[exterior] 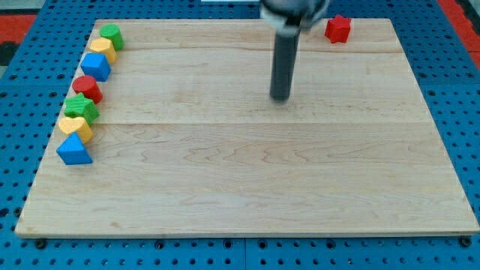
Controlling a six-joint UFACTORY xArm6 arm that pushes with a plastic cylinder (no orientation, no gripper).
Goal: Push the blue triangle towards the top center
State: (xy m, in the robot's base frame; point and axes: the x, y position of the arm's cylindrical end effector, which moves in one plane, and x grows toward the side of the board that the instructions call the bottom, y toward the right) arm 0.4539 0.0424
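Wooden board (247, 187) on a blue pegboard surface (465, 90). My tip (280, 97) rests on the board in its upper middle, rod rising straight up out of the view's top. It is a plain rod with no jaws, so there is nothing to open, close or grip with; it touches no block.

Nearest block to my tip: red star-like block (337, 28), up and to the view's right of it, near the board's top edge, clearly apart from the rod.

All other blocks lie well off to the view's left of my tip, in a line down the board's left edge. From the top of that line:
- green block (112, 34), rounded, above the tip's level
- yellow block (102, 49), touching the green one
- blue block (96, 66), cube-like
- red block (87, 88), rounded, about level with my tip
- green block, lower (80, 109), star-like
- yellow block, lower (76, 127), shape unclear

Farthest: blue triangle (73, 151), the line's last piece, well apart from my tip, toward the view's lower left, just below the lower yellow block and touching it.
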